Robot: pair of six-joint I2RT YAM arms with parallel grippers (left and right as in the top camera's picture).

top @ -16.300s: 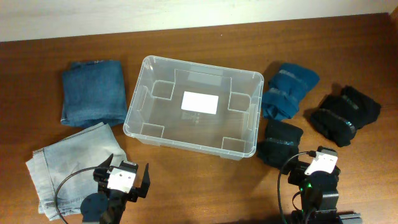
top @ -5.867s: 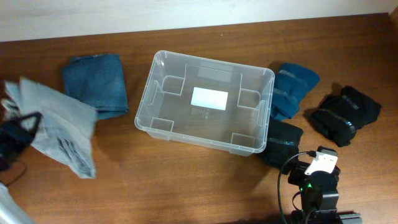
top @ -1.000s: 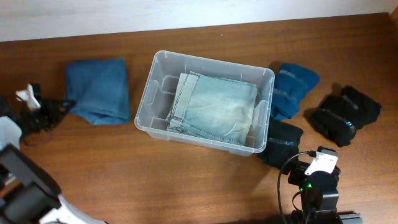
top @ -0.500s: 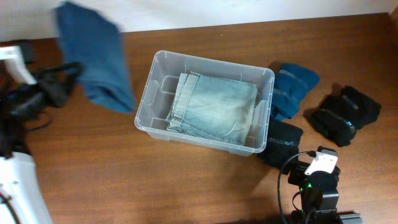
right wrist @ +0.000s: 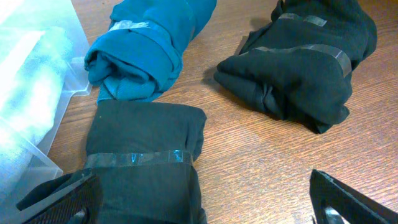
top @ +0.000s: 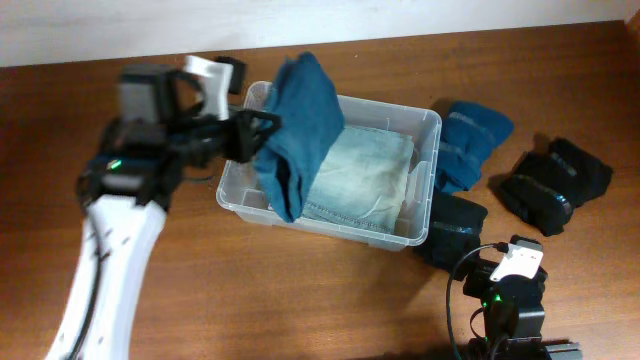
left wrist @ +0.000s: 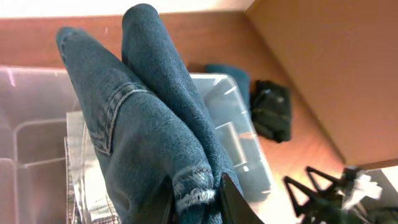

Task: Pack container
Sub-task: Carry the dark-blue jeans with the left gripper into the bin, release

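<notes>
Folded dark blue jeans (top: 300, 120) are pinched by the left gripper (top: 258, 128) over the left half of the container (top: 428, 122). The container is set on the wooden table (top: 300, 290), with light-wash jeans (top: 365, 175) laid inside. Just right of the container, a teal roll (top: 470, 140) and a black roll (top: 450, 230) are placed. Beyond its front right corner, the right gripper (right wrist: 205, 196) is held with fingers spread.
</notes>
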